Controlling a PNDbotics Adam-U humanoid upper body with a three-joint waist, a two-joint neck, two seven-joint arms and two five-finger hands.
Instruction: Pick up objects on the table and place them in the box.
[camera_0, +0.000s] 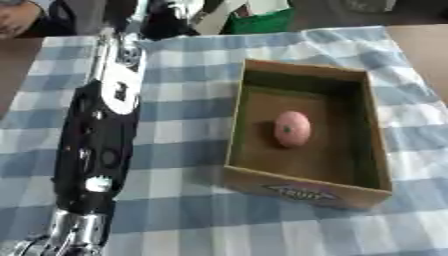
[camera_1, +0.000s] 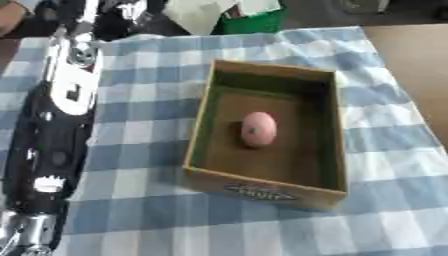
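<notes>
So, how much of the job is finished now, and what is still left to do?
One pink rounded object already lies on the floor of the cardboard box, so that placement looks done. The left arm stretches over the checked tablecloth toward the far edge; its robot hand cannot be made out there, so whether it holds anything is unclear. No other loose object shows on the cloth in these views.

A pink egg-shaped object (camera_1: 258, 129) lies inside the open cardboard box (camera_1: 262, 191) on the blue-checked tablecloth (camera_1: 149, 115).
</notes>
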